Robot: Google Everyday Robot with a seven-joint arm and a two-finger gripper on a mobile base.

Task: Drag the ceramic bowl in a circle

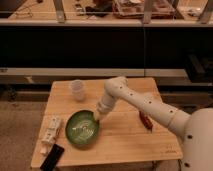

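Camera view
Table (pixel 125 142): a light wooden top, seen from above and in front; a dark shelf unit stands behind it.
Ceramic bowl (pixel 82 130): wide, shallow and green, with a pale pattern inside. It hangs tilted over the table's front left part, held by its rim.
Arm (pixel 145 105): white and jointed, it reaches from the lower right across the table toward the bowl.
Pincer (pixel 98 117): it points down at the bowl's upper right rim and appears to touch it there. Whether its fingers are spread or pressed together cannot be told.
Cup (pixel 77 89): small, translucent and whitish, it stands upright near the table's back left, apart from the bowl.
White packet (pixel 51 130): a long pale item, lying just left of the bowl near the table's left edge.
Black device (pixel 52 157): flat and dark, it lies at the front left corner, below the packet.
Red object (pixel 145 120): slim and dark red, it lies on the right part of the table, partly under the arm.
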